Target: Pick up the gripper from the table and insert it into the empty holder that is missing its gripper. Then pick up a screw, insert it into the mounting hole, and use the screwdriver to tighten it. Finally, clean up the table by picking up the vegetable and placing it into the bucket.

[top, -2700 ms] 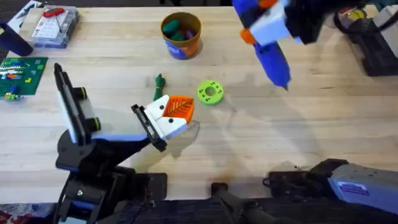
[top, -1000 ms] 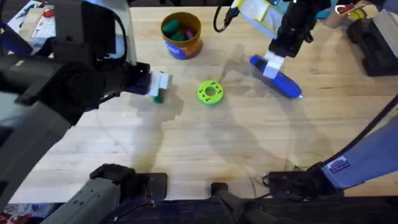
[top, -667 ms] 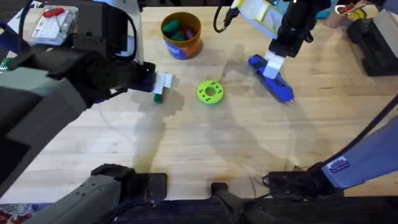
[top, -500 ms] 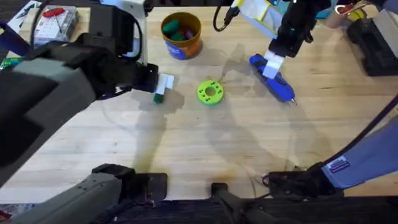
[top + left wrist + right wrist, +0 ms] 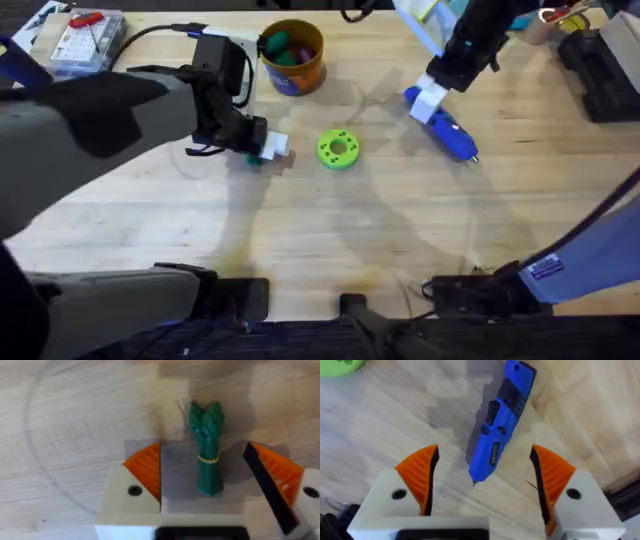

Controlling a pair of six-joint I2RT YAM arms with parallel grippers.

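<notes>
The left claw [image 5: 210,510] hangs spread wide over the vegetable [image 5: 206,447], a small dark green asparagus bundle lying flat on the pale wooden surface [image 5: 330,230]. The bundle sits between the two orange pads [image 5: 145,467], touching neither, and nearer the middle than either side. To do this pickup well, the claw should probably come straight down until the pads flank the stalk by its yellow band, then close gently across the narrow width; closing too high would likely roll the piece away. From above, the vegetable lies just beside the lime-green disc [image 5: 338,149], on the side away from the screwdriver [image 5: 447,132], with the bucket [image 5: 291,57] a short way beyond the disc toward the surface's far edge. The lift should clear the bucket's rim, which already holds coloured pieces.

The right claw [image 5: 485,492] is likewise released, poised above the blue screwdriver, which rests free on the wood, on the disc's other side.

The surface is light butcher-block. A clear parts box [image 5: 85,40] sits in the far corner beyond the bucket, and dark equipment [image 5: 605,70] stands at the opposite far edge.
</notes>
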